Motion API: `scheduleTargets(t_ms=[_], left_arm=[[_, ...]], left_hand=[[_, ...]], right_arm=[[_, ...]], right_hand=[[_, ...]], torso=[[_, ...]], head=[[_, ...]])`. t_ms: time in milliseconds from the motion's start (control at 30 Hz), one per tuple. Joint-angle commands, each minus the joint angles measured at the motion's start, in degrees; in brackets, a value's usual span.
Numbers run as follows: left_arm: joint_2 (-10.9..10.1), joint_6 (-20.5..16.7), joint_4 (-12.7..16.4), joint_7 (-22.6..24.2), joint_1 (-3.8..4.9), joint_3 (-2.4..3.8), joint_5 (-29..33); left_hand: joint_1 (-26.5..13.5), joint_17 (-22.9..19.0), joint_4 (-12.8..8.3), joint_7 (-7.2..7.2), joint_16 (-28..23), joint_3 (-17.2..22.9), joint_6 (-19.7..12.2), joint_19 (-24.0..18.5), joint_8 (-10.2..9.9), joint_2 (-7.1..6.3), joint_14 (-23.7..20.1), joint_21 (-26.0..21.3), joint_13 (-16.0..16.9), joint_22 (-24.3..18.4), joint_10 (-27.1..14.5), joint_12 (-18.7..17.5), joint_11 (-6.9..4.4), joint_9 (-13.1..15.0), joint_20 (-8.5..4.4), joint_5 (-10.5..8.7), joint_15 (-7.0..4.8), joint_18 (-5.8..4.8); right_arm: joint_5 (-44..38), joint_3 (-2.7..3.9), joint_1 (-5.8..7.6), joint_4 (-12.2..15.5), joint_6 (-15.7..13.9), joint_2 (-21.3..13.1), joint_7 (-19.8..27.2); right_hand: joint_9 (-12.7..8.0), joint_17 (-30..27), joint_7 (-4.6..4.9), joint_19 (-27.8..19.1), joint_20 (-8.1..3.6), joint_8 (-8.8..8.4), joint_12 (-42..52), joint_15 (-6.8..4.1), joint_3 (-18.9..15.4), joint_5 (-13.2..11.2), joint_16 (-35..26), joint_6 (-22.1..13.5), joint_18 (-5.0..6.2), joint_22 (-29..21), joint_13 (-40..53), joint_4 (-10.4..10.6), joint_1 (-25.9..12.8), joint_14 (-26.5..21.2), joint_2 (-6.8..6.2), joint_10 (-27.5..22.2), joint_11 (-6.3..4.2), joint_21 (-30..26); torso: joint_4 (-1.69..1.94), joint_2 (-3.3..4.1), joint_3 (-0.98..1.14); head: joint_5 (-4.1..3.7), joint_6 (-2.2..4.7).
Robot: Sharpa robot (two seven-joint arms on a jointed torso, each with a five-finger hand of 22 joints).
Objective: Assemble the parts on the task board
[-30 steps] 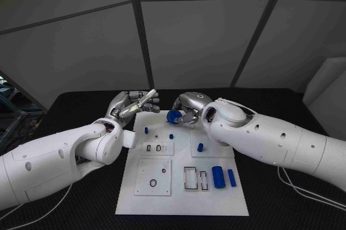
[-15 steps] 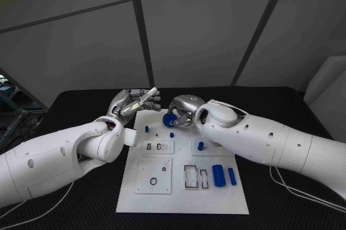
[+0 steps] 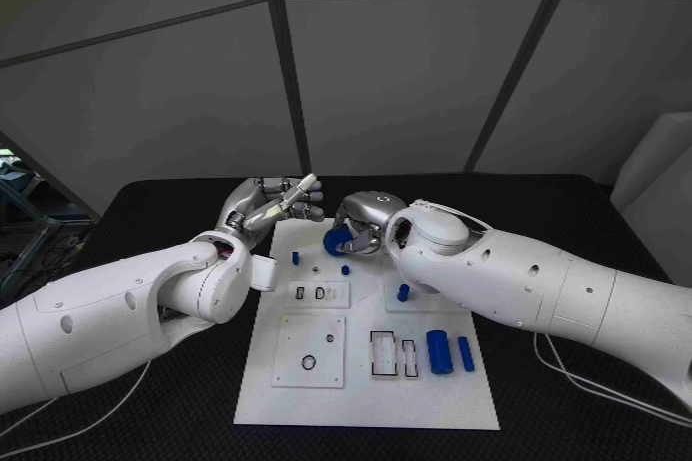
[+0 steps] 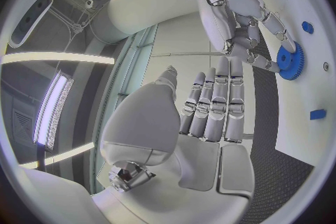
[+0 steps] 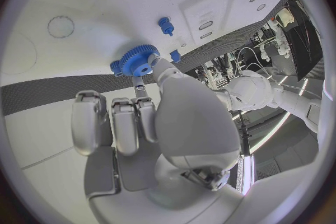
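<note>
Your right robot hand is the one doing the work here: it's pinching the blue gear at the far end of the board, which sits in the middle of the black worktop. In the right wrist view you can see the gear held at the fingertips, face toward the camera, with its centre hole visible. It's down close to the board surface, but I can't tell whether it's touching or hovering just above.

The thing to watch, I'd guess, is where the gear goes relative to the little blue pegs. There's a peg on the left-arm side of the gear and another peg nearer to you, both close by. If the gear is meant for one of them, its hole needs to line up straight over the peg, with the gear flat to the board. Which peg is the target I can't make out.

Your left robot hand is holding nothing, fingers stretched out straight and side by side, raised just beside the board's far left corner. The left wrist view confirms an empty palm.

Hidden stuff: the right forearm covers part of the board's right side, so anything under it is a guess. The two cylinders near the slots lie untouched, long axes running toward you.
</note>
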Motion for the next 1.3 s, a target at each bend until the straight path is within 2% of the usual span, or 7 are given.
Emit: scheduleTargets(t_ms=[33,267,500,767,933,1167,1300], left_arm=[[0.07,0.48,0.0,0.37,0.11,0.06,-0.26],[0.06,0.48,-0.01,0.37,0.13,0.06,-0.26],[0.0,0.46,-0.04,0.34,0.13,0.06,-0.26],[-0.02,0.46,-0.07,0.32,0.13,0.06,-0.26],[-0.1,0.44,-0.12,0.33,0.13,0.06,-0.26],[-0.32,0.43,-0.09,0.36,0.13,0.06,-0.26],[-0.55,0.45,-0.16,0.43,0.13,0.06,-0.27]], left_hand=[[-0.19,0.06,-0.01,0.19,-0.35,-0.2,0.24,-0.17,-0.26,0.18,-0.4,0.21,-0.03,0.07,0.21,-0.23,0.35,-0.03,0.21,-0.21,0.06,-0.78],[-0.19,0.06,-0.01,0.19,-0.35,-0.2,0.24,-0.17,-0.26,0.18,-0.4,0.21,-0.03,0.07,0.21,-0.23,0.35,-0.03,0.21,-0.21,0.06,-0.78],[-0.1,0.14,-0.07,0.19,-0.46,-0.23,0.24,-0.23,-0.33,0.21,-0.4,0.23,-0.03,0.08,0.2,-0.31,0.35,-0.04,0.22,-0.21,0.07,-0.78],[-0.1,0.14,-0.07,0.19,-0.46,-0.23,0.24,-0.23,-0.33,0.21,-0.4,0.23,-0.03,0.08,0.2,-0.31,0.35,-0.04,0.22,-0.21,0.07,-0.78],[-0.1,0.14,-0.07,0.19,-0.46,-0.23,0.24,-0.23,-0.33,0.21,-0.4,0.23,-0.03,0.08,0.2,-0.31,0.35,-0.04,0.22,-0.21,0.07,-0.78],[-0.1,0.14,-0.07,0.19,-0.46,-0.23,0.24,-0.23,-0.33,0.21,-0.4,0.23,-0.03,0.08,0.2,-0.31,0.35,-0.04,0.22,-0.21,0.07,-0.78],[-0.1,0.14,-0.07,0.19,-0.46,-0.23,0.24,-0.23,-0.33,0.21,-0.4,0.23,-0.03,0.08,0.2,-0.31,0.35,-0.04,0.22,-0.21,0.07,-0.78]], right_arm=[[-0.18,-0.1,0.05,-0.11,1.72,0.3,-0.47],[-0.27,-0.62,0.05,-0.33,3.18,0.37,-1.4],[-0.29,-0.77,0.05,-0.23,3.45,0.09,-1.81],[0.92,-0.8,0.05,-0.11,5.16,-0.34,-2.3],[1.48,-0.8,0.05,0.03,5.03,-0.9,-2.8],[2.05,-0.8,0.03,1.39,1.32,-2.51,-2.55],[3.47,-0.79,-0.01,4.02,-4.66,-4.92,0.17]], right_hand=[[-0.3,14.51,-0.19,0.09,0.78,-1.48,-0.48,0.81,-0.35,-0.16,0.25,-0.56,-1.1,3.63,9.25,0.33,-1.04,5.83,-0.55,1.62,0.94,0.25],[-0.28,14.36,0.63,-0.05,1.75,-4.48,-1.66,1.68,-1.28,-1.36,0.19,-4.2,-1.04,3.48,8.04,0.46,-2.21,5.79,-1.27,0.56,1.81,0.15],[-0.1,14.23,0.85,-0.16,2.05,-5.51,-2.01,1.92,-2.23,-1.99,0.13,-4.94,-1.0,3.34,7.72,1.11,-3.52,5.76,-1.5,0.23,2.05,0.07],[0.23,14.82,0.7,0.0,2.19,-6.0,-1.92,1.97,-4.57,1.49,0.38,-3.98,-1.04,3.63,7.88,7.2,-11.39,5.9,0.6,0.31,2.04,0.17],[0.23,15.0,0.77,0.0,2.2,-6.2,-1.91,2.01,-5.11,1.64,0.45,-3.86,-1.04,3.65,7.92,8.6,-12.98,5.94,0.87,0.32,2.08,0.17],[0.31,15.07,0.84,0.24,2.23,-6.15,-1.58,2.04,-4.67,2.94,0.48,-3.34,-1.12,4.02,8.32,8.36,-12.1,5.96,1.31,0.64,2.12,0.34],[0.34,13.33,0.86,-0.52,2.22,-6.18,-2.2,2.02,-3.85,1.54,-0.25,-2.9,-0.87,2.86,7.72,6.91,-9.7,5.53,1.44,0.11,2.11,-0.23]], torso=[[-0.04,0.02,0.03],[-0.06,0.01,0.03],[-0.08,0.01,0.06],[-0.01,0.0,0.06],[-0.07,0.0,0.06],[-0.14,0.01,0.1],[-0.17,-0.1,0.13]], head=[[-0.01,-0.05],[-0.01,-0.12],[-0.04,-0.14],[-0.06,-0.14],[-0.06,-0.09],[-0.04,0.02],[-0.11,0.19]])
